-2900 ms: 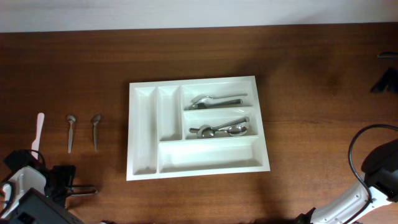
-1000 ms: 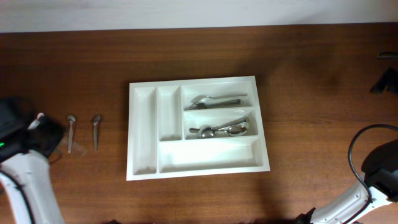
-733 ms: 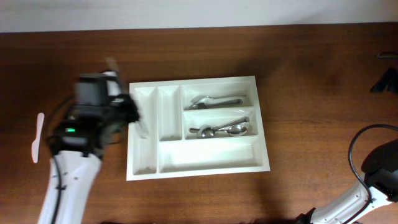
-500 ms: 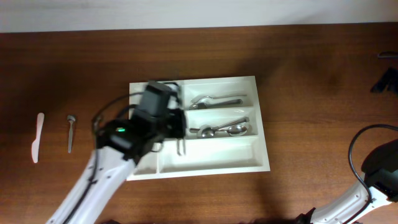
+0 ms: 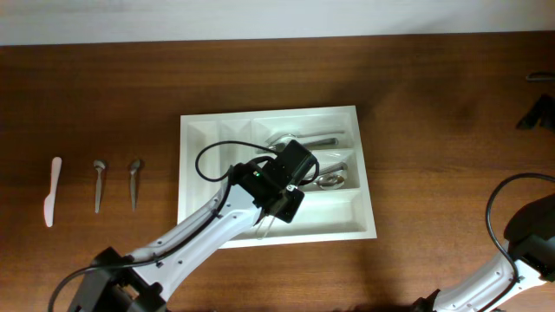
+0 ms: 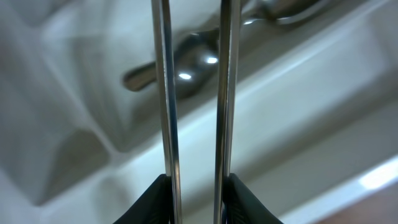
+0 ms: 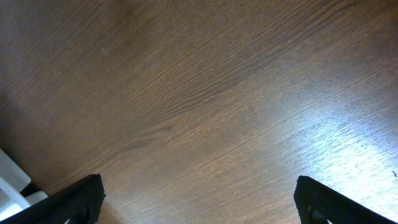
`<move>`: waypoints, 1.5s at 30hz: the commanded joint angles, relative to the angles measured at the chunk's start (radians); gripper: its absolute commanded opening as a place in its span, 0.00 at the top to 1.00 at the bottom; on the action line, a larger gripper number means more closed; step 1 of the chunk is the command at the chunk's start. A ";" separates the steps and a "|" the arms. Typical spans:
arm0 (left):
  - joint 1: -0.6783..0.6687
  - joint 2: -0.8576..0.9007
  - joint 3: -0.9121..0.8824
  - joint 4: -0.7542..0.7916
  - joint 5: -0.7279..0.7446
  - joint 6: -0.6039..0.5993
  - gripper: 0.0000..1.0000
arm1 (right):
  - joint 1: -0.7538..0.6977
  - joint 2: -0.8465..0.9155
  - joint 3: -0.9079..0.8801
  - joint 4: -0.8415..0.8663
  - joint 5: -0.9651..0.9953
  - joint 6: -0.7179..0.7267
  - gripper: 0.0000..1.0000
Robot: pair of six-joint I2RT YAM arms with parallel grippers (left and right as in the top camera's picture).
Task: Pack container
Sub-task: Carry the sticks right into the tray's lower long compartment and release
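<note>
Left gripper [image 5: 265,227] at frame centre over the container's [image 5: 329,217] lower wide compartment, jaws slightly apart, two slender metal shafts held between. Right gripper [image 7: 199,200] jaws wide apart over table [image 7: 199,93].

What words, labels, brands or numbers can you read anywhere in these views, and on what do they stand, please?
There are none: no word, label, brand, number or sign can be read in any view.
The tray, the spoons and the knife show no markings.
The left wrist view is too blurred to show any lettering.
</note>
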 commanded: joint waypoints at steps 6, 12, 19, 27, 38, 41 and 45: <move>-0.003 0.002 0.013 0.004 -0.086 0.317 0.75 | 0.002 -0.001 -0.002 0.002 -0.005 0.008 0.01; -0.003 0.002 0.013 0.003 0.019 0.525 0.81 | 0.002 -0.001 -0.002 0.002 -0.005 0.008 0.01; -0.003 0.002 0.013 -0.011 0.145 0.750 0.80 | 0.002 -0.001 -0.002 0.002 -0.005 0.008 0.01; -0.003 0.002 0.013 -0.027 0.189 0.946 0.71 | 0.002 -0.001 -0.002 0.002 -0.005 0.008 0.01; -0.003 0.041 0.011 -0.027 0.220 1.020 0.67 | 0.002 -0.001 -0.002 0.002 -0.005 0.008 0.01; -0.003 0.065 0.010 -0.027 0.257 1.020 0.66 | 0.002 -0.001 -0.002 0.002 -0.005 0.008 0.01; -0.003 0.088 0.010 -0.027 0.275 1.020 0.67 | 0.002 -0.001 -0.002 0.002 -0.005 0.008 0.01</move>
